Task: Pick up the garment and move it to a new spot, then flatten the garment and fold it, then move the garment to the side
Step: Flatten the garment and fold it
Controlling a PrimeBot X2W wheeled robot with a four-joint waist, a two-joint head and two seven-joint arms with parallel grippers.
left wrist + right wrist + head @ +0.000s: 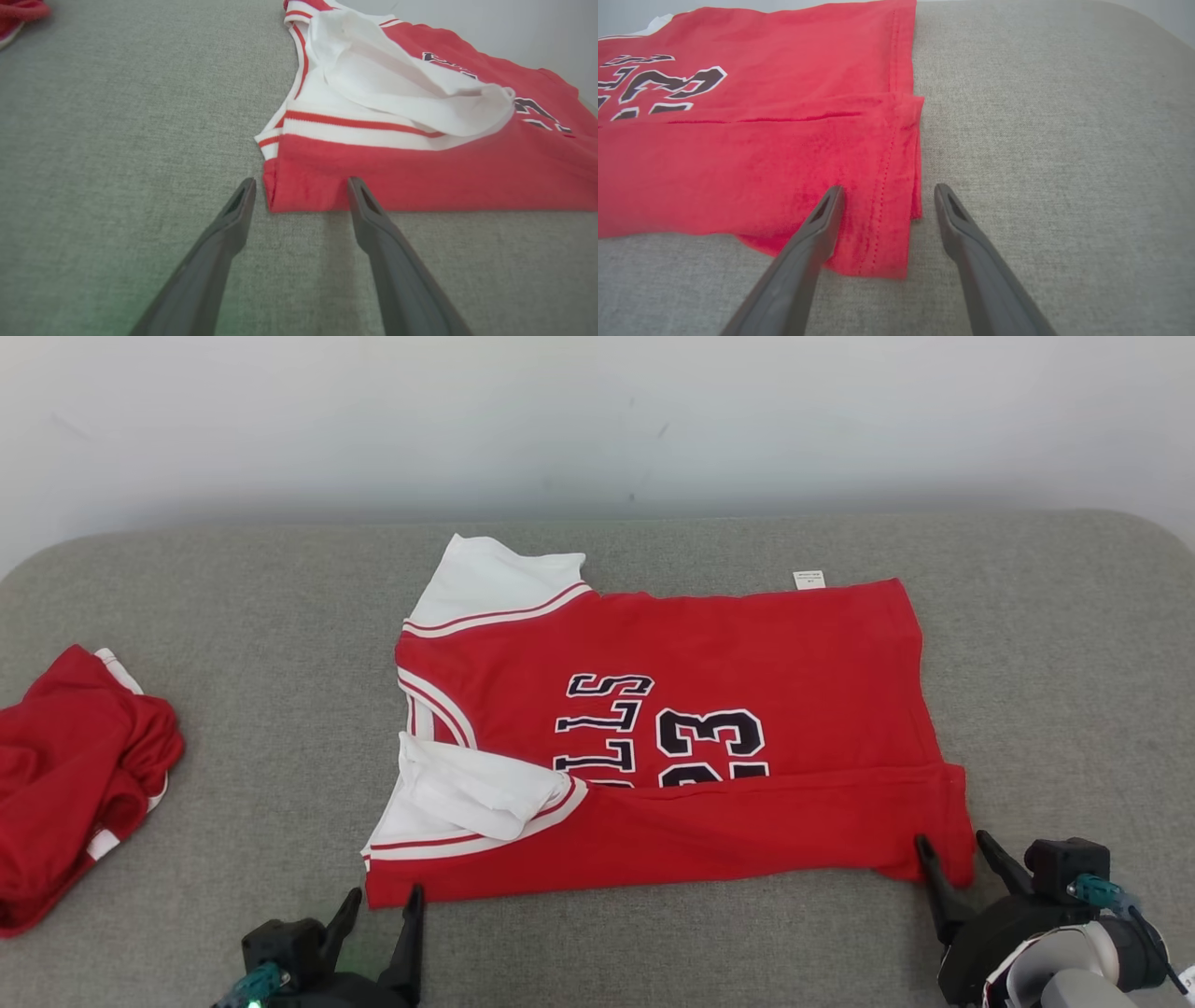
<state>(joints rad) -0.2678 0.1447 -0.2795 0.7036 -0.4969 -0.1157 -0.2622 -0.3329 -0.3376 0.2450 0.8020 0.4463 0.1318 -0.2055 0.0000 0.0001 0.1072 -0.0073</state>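
From where I stand, the red jersey-style shirt with white sleeves and dark lettering [709,709] lies spread in the middle of the grey fabric-covered table [233,597], its near edge turned over in a long band. The left gripper [385,894] has its fingers spread at the band's near left corner, and the right gripper [952,842] is spread too, straddling the near right corner; neither is pinching anything. What worries me is that right corner: the layers sit offset there, so a shallow pinch could catch only the top one and let the fold fall open. The bunched white sleeve [476,793] lies loose on the band and could spill out when lifted. Uneven grips would skew the next fold. A crumpled red garment [75,775] lies well apart at the left.
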